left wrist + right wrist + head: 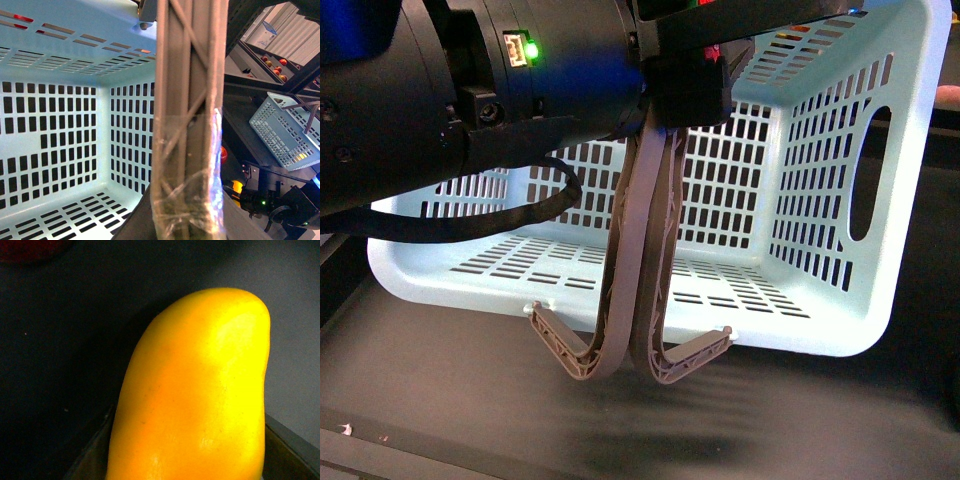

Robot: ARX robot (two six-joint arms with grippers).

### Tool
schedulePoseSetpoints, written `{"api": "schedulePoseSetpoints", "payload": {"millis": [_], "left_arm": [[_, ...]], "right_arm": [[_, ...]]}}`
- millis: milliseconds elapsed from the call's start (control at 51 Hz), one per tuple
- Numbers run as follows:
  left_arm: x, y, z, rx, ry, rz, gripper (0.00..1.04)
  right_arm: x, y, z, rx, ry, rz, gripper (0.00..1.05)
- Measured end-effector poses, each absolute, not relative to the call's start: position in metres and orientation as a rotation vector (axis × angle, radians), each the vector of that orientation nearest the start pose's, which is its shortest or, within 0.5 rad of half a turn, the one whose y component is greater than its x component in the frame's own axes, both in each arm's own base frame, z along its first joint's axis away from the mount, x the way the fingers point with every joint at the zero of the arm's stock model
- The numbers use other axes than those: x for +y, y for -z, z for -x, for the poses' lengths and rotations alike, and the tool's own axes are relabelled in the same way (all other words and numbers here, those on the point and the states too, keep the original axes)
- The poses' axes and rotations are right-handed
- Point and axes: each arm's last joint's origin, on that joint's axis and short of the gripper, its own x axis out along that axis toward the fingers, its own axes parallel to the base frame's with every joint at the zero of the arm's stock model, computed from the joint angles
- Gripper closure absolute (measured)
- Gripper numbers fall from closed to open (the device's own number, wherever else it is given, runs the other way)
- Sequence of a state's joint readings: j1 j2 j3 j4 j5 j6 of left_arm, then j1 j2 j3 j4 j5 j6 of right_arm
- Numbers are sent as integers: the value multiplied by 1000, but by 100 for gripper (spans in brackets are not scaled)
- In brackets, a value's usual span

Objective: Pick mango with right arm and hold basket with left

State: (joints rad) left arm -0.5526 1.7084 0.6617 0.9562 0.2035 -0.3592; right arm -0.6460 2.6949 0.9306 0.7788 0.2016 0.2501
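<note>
Left end effector (668, 105) is clamped shut on the basket's rim. The basket (840, 335) hangs tilted below it and looks clear of the counter (470, 400). The mango (200, 390) sits between the right end effector (187, 465) jaws, which are still closing, so it is not gripped yet. Only the left hold looks made. Next: grip the mango and bring it over the basket mouth, with the left arm held steady.

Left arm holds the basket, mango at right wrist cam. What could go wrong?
The pale turquoise slotted plastic basket hangs tipped, opening toward the front camera: anything dropped in may roll out.
The left pincer clamps only one edge of the rim; basket could swing.
The smooth yellow-orange oval mango: grip hidden, may slip.
</note>
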Motion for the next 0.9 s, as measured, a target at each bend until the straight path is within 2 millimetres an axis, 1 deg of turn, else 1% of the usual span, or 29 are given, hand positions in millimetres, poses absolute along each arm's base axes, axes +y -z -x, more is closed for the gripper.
{"api": "schedulePoseSetpoints", "payload": {"millis": [78, 137, 353, 529, 765, 902], "left_arm": [[-176, -174, -275, 226, 730, 325, 96], [-176, -174, -275, 226, 731, 326, 96], [-176, -174, -275, 226, 731, 326, 96], [-176, -174, -275, 226, 730, 325, 96], [-176, -174, -275, 226, 730, 325, 96], [-176, -174, -275, 226, 731, 325, 96]], "right_arm": [[-199, 115, -255, 890, 900, -439, 42], [-199, 115, -255, 890, 902, -438, 43], [-198, 112, -253, 892, 897, -442, 44], [-196, 102, -250, 888, 874, -456, 45], [-198, 62, -252, 829, 813, -477, 45], [-192, 33, -252, 781, 730, -488, 45]]}}
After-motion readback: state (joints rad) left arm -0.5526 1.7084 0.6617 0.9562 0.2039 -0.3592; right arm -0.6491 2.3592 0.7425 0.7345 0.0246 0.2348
